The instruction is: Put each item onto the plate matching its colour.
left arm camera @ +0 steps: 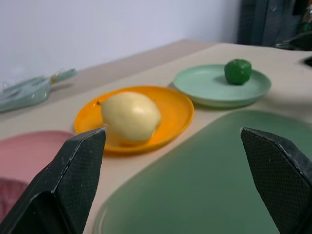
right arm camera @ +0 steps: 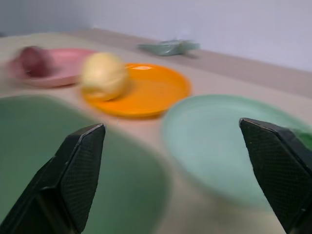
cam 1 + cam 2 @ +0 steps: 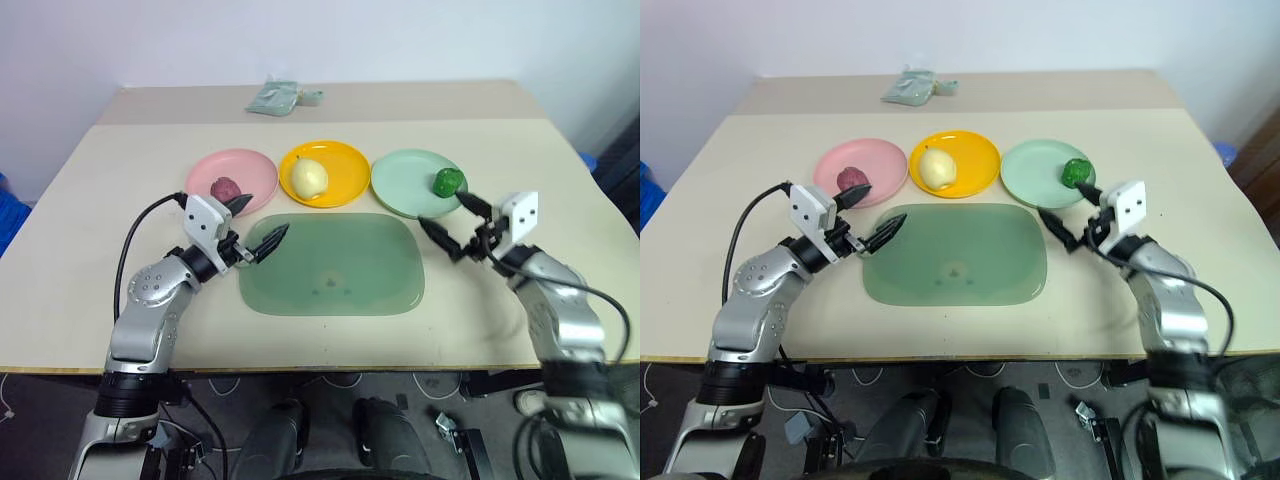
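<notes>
Both arms are silver-grey metal with rounded joint housings and darker grey bands. A white boxy camera block sits on each wrist. The left hand (image 3: 250,228) and the right hand (image 3: 452,224) each carry two slim black fingers with a fine cross-hatched texture. A black cable loops along each forearm.

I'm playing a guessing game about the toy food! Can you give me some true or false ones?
1. The pear sits on the yellow plate. True.
2. The green veggie lies on the mat. False: it is on the green plate.
3. The left hand grips the maroon fruit. False: it is open, and the fruit rests on the pink plate.
4. The right hand is open and holds nothing. True.
</notes>
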You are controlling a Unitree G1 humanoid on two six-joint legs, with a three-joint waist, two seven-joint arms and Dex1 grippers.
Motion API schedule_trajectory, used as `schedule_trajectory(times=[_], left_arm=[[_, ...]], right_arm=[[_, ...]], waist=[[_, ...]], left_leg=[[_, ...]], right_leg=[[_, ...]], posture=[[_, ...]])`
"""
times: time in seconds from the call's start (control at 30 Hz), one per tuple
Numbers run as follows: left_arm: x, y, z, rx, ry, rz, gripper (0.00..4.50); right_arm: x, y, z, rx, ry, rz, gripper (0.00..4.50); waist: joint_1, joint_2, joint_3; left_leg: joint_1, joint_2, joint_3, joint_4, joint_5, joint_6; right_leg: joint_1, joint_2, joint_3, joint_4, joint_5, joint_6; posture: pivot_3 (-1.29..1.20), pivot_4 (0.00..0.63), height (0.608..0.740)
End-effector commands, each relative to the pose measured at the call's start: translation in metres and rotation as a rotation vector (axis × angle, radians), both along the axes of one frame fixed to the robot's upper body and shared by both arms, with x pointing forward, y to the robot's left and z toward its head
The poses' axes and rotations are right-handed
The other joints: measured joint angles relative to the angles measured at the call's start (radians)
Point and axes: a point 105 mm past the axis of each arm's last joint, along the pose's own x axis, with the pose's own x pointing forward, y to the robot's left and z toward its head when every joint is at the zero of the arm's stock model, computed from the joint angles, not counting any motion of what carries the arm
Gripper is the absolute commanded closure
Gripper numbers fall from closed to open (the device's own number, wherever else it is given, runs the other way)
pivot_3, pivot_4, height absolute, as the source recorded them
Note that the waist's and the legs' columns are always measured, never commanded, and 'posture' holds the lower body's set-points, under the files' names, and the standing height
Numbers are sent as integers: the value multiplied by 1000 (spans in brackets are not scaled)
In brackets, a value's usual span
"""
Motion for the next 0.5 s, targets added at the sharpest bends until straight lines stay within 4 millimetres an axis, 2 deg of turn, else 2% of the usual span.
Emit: schedule_trajectory(times=[0.03, 0.3, 0.5], left_arm=[[-7, 7, 11, 20, -66, 17, 0], [-16, 23, 9, 43, -59, 53, 0], [-20, 23, 6, 22, -46, 47, 0]], right_arm=[[-34, 4, 13, -9, 0, 50, 26], [-74, -19, -1, -67, 93, -46, 26], [-80, -30, -7, -82, 115, -82, 26]], waist=[[2, 0, 0], [2, 0, 0], [2, 0, 0]], left_leg=[[0, 0, 0, 0, 0, 0], [0, 1, 0, 1, 0, 0], [0, 1, 0, 1, 0, 0]], right_leg=[[1, 0, 0, 0, 0, 0], [2, 0, -1, -1, -1, -2], [2, 0, -1, -2, -2, -2]], posture=[[0, 150, 740], [0, 150, 740], [0, 150, 740]])
